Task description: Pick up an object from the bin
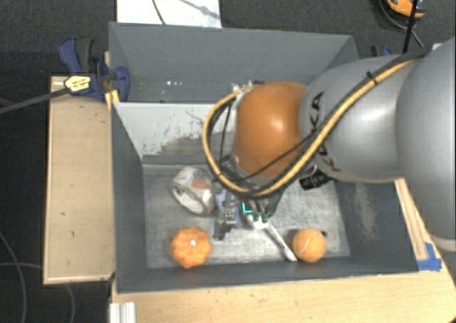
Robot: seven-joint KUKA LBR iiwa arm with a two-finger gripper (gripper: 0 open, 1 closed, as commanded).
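Down on the floor of the bin (235, 65), my claw (228, 223) hangs between the orange pumpkin-shaped thing (191, 247) front-left and the orange ball (309, 244) front-right, just beside a crumpled white-grey lump (191, 190); its opening I can't tell.

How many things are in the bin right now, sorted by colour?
Orange: 2, a ribbed pumpkin-like piece at the front left and a round ball at the front right.
White or silvery: 2, a crumpled pale lump at the left and a thin white stick beside the ball.
Total: 4 that I can see; the arm may hide more.
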